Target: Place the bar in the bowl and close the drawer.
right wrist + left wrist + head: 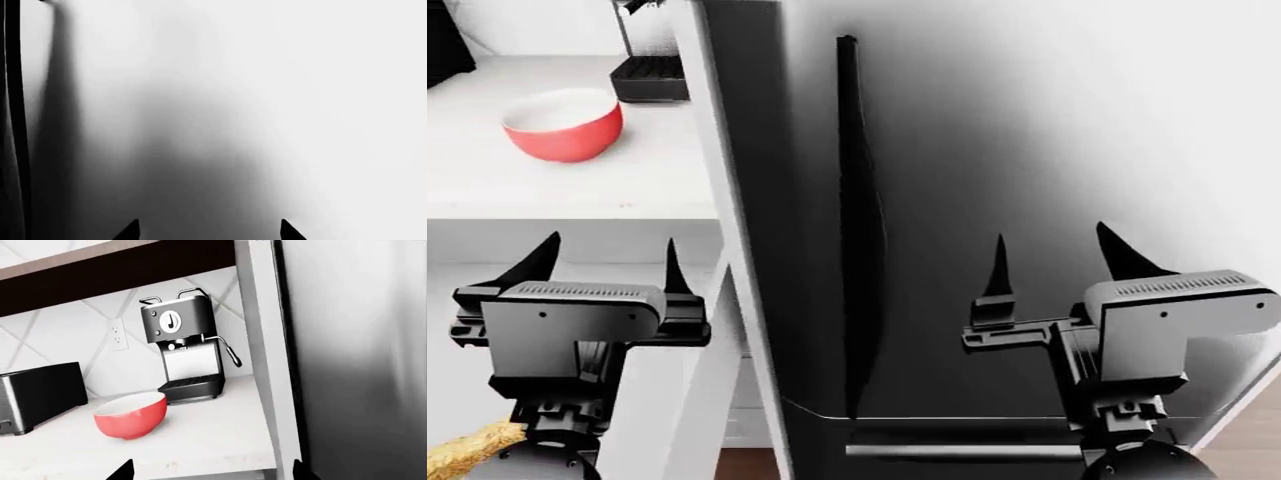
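Bar point(470, 450): golden-tan, grainy, only partly seen at lower left corner of head view, under left arm, low and well apart from bowl. Bowl point(563, 124), red outside and white inside, upright on white surface point(507, 185), just before black espresso machine point(183, 350); dark toaster point(40, 395) at its other side, wall outlet point(117, 335) behind. Left end effector point(611, 262) open, holding nothing, below surface edge. Right end effector point(1052, 255) open too, empty, facing steel refrigerator door point(1028, 140) with long dark handle point(851, 200).
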